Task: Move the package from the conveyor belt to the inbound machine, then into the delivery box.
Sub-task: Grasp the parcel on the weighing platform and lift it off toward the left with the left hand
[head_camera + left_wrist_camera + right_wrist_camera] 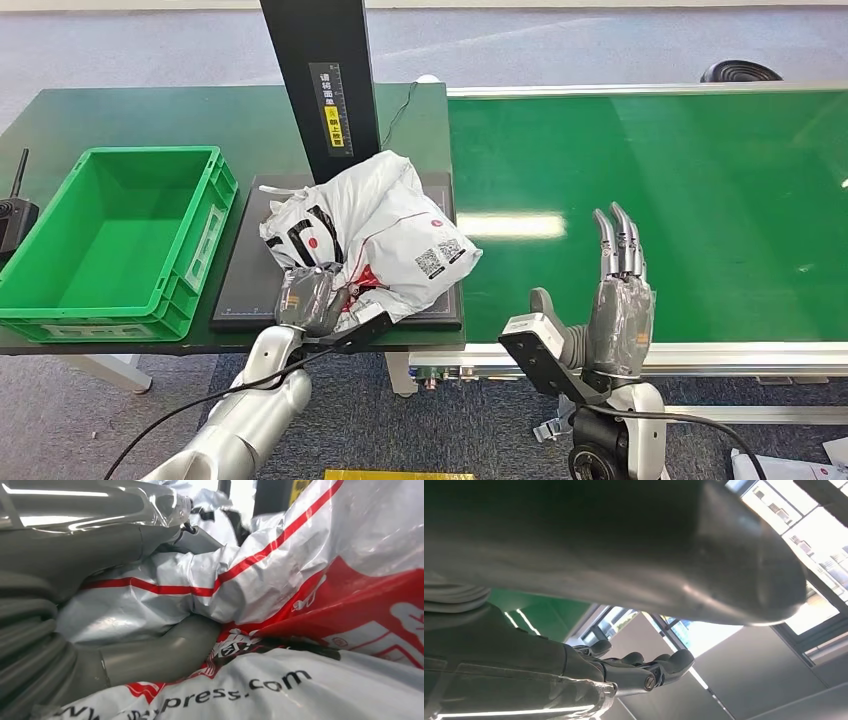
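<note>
Package [375, 235], white plastic mailer with red and black print and QR labels, lay crumpled on the inbound machine's black plate [250, 270], bulging up against the machine's black post [320, 80]. Left hand [310, 298] sat at the package's near edge, fingers dug into the bag; in the left wrist view the thumb [165, 652] pressed into folds of the package [280, 580] with plastic bunched over it, so left hand was grasping the package. Green delivery box [115, 240] stood just left of the plate on the dark green table [150, 115], touching or nearly touching the plate's edge, nothing seen inside. Conveyor belt [700, 200] ran green to the right of the plate. Right hand [615, 290] hovered over the belt's near edge, well apart from the package, fingers straight and pointing up, palm open, holding nothing. Right wrist view showed the same fingers [644, 672] extended and the thumb [724, 555] close to the lens, ceiling and windows behind. Black cable [400, 105] ran across the table behind the plate. Black device with an antenna [12, 215] sat at the table's far left edge beyond the delivery box.
</note>
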